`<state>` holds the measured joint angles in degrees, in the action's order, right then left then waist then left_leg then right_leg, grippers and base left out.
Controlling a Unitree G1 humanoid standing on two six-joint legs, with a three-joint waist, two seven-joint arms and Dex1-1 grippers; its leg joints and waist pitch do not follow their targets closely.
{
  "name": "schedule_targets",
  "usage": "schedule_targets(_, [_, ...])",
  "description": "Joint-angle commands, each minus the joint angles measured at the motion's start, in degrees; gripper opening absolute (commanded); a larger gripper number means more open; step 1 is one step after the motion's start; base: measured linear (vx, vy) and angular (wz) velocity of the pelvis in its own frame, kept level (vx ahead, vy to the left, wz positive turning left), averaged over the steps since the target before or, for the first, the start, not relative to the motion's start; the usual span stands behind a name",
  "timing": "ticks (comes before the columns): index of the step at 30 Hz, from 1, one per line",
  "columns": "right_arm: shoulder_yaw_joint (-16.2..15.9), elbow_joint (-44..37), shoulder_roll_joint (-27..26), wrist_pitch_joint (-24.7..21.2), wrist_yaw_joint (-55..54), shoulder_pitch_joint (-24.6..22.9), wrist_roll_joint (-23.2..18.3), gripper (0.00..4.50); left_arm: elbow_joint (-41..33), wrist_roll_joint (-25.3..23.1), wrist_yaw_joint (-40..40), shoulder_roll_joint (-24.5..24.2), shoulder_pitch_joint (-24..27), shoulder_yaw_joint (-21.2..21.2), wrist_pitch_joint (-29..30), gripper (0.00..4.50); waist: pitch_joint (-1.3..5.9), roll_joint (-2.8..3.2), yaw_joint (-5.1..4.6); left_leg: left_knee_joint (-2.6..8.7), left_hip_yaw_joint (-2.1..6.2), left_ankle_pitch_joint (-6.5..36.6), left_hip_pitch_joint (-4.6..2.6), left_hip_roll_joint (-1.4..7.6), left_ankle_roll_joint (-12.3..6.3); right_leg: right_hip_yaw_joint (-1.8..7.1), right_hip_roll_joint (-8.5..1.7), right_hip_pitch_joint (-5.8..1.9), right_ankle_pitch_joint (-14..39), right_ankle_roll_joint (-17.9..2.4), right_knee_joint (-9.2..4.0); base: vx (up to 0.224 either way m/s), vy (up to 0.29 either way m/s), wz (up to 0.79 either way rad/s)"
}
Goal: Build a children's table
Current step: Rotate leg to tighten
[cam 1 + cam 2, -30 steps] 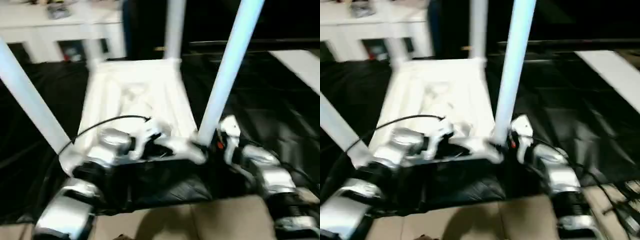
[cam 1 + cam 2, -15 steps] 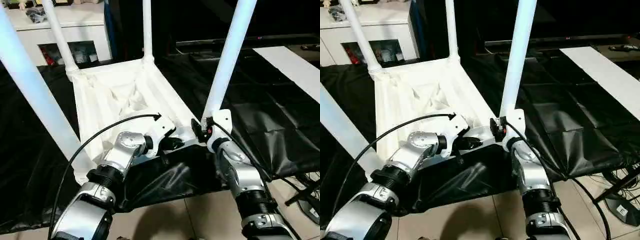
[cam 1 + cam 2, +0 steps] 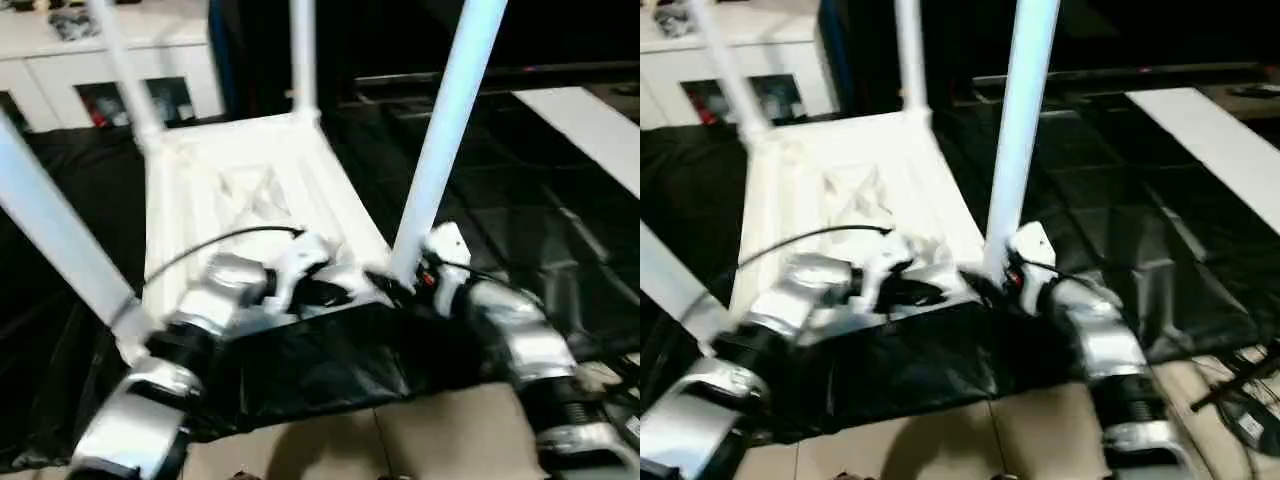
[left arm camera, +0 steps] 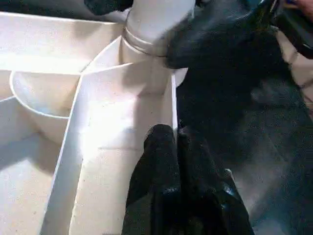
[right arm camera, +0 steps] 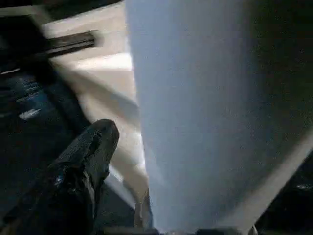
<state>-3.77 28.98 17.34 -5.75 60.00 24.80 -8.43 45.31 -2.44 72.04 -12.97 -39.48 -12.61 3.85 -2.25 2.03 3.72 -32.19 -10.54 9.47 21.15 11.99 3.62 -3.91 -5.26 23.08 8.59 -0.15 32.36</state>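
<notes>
The left end effector [image 4: 168,142] has its black fingers pressed together, tips at the near edge rim of the upturned children's table [image 3: 250,190], beside a corner socket holding a leg [image 3: 447,130]. The right end effector [image 3: 425,275] sits at the foot of that leg, its one visible finger [image 5: 90,156] standing clear of the tube; it is partly open. The table lies ribbed underside up on black sheeting [image 3: 520,200] over a raised work table, legs pointing upward, with a white cabinet [image 3: 60,60] behind.
</notes>
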Motion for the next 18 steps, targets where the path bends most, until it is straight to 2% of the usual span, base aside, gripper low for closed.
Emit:
schedule_targets(1, [-5.07, 0.81, 0.27, -1.98, 8.85, 0.10, -0.79, 3.80, 0.22, 1.07, 4.93, -0.04, -2.56, -1.62, -2.06, 0.00, 3.83, -0.18, 0.30, 2.77, -0.22, 11.76, -0.56, 0.99, -5.76, 1.62, -2.33, -3.13, 4.90, -16.49, -2.19, 0.000, 0.000, 0.00])
schedule_targets(5, [-6.20, 2.46, 1.05, -2.76, 13.04, 1.41, -0.94, 3.48, 1.44, 1.43, 7.16, -0.93, -3.29, -1.49, -2.35, 0.00, 3.60, -0.24, 0.82, 2.94, -0.20, 12.78, -0.67, 1.18, -4.96, 1.66, -2.48, -3.01, 8.04, -16.24, -2.28, 0.000, 0.000, 0.00])
schedule_targets(6, [-6.53, 2.77, 1.24, -2.97, 14.01, 1.67, -1.01, 3.48, 1.81, 1.52, 7.57, -1.05, -3.52, -1.43, -2.37, 0.00, 3.53, -0.64, 1.08, 2.98, -0.22, 13.76, -0.83, 1.15, -4.52, 1.66, -2.52, -2.91, 10.54, -15.87, -2.41, 0.000, 0.000, 0.00])
schedule_targets(7, [-6.85, 3.05, 1.43, -3.27, 14.93, 1.91, -1.10, 3.38, 2.21, 1.64, 7.90, -1.12, -3.77, -1.33, -2.31, 0.00, 3.52, -0.55, 1.15, 3.01, -0.24, 14.27, -0.90, 1.14, -4.26, 1.68, -2.53, -2.89, 11.63, -15.64, -2.49, 0.000, 0.000, 0.00])
schedule_targets(8, [-7.27, 3.38, 1.55, -3.51, 16.04, 2.19, -1.14, 3.26, 2.89, 1.69, 8.16, -1.22, -4.13, -1.15, -2.49, 0.00, 3.34, -0.82, 1.28, 3.10, -0.33, 15.39, -1.02, 1.23, -3.82, 1.76, -2.57, -2.69, 13.66, -15.12, -2.78, 0.000, 0.000, 0.00])
schedule_targets(9, [-8.01, 4.00, 1.73, -3.44, 17.67, 2.70, -0.91, 3.17, 4.26, 1.63, 8.39, -1.42, -4.81, -0.91, -3.03, 0.00, 3.29, -1.34, 1.41, 3.19, -0.32, 15.99, -0.96, 1.25, -3.50, 1.78, -2.72, -2.70, 15.61, -14.53, -2.86, 0.000, 0.000, 0.00])
schedule_targets(11, [-8.26, 4.21, 1.80, -3.33, 18.17, 2.87, -0.83, 3.06, 4.75, 1.63, 8.57, -1.51, -5.05, -0.87, -3.26, 0.00, 3.18, -1.15, 1.58, 3.23, -0.36, 16.49, -1.08, 1.27, -2.97, 1.86, -2.84, -2.47, 17.81, -13.67, -3.01, 0.000, 0.000, 0.00])
schedule_targets(13, [-8.56, 5.04, 1.52, -3.61, 19.16, 3.45, -0.83, 2.84, 5.72, 1.80, 8.51, -1.67, -5.65, -0.50, -3.26, 0.00, 3.19, -1.59, 1.65, 3.23, -0.41, 16.18, -0.99, 1.24, -2.83, 1.85, -2.90, -2.50, 18.40, -13.28, -2.95, 0.000, 0.000, 0.00])
schedule_targets(15, [-8.74, 5.68, 1.21, -3.58, 19.85, 3.88, -0.65, 2.70, 6.22, 1.84, 8.43, -1.86, -5.94, -0.26, -3.32, 0.00, 3.23, -1.36, 1.74, 3.22, -0.40, 15.36, -0.94, 1.31, -2.87, 1.85, -3.04, -2.44, 18.25, -13.16, -2.88, 0.000, 0.000, 0.00])
schedule_targets(17, [-8.85, 6.22, 1.03, -3.38, 20.31, 4.23, -0.68, 2.49, 6.61, 1.83, 8.76, -1.94, -6.03, -0.10, -3.53, 0.00, 3.29, -1.43, 1.78, 3.17, -0.42, 14.71, -0.87, 1.27, -3.08, 1.81, -3.02, -2.50, 17.45, -13.18, -2.76, 0.000, 0.000, 0.00])
schedule_targets(18, [-8.88, 6.42, 1.04, -3.23, 20.47, 4.32, -0.72, 2.49, 6.85, 1.79, 8.88, -1.91, -6.10, -0.05, -3.69, 0.00, 3.33, -1.22, 1.78, 3.17, -0.41, 14.40, -0.83, 1.27, -3.16, 1.79, -3.00, -2.54, 16.66, -13.34, -2.70, 0.000, 0.000, 0.00])
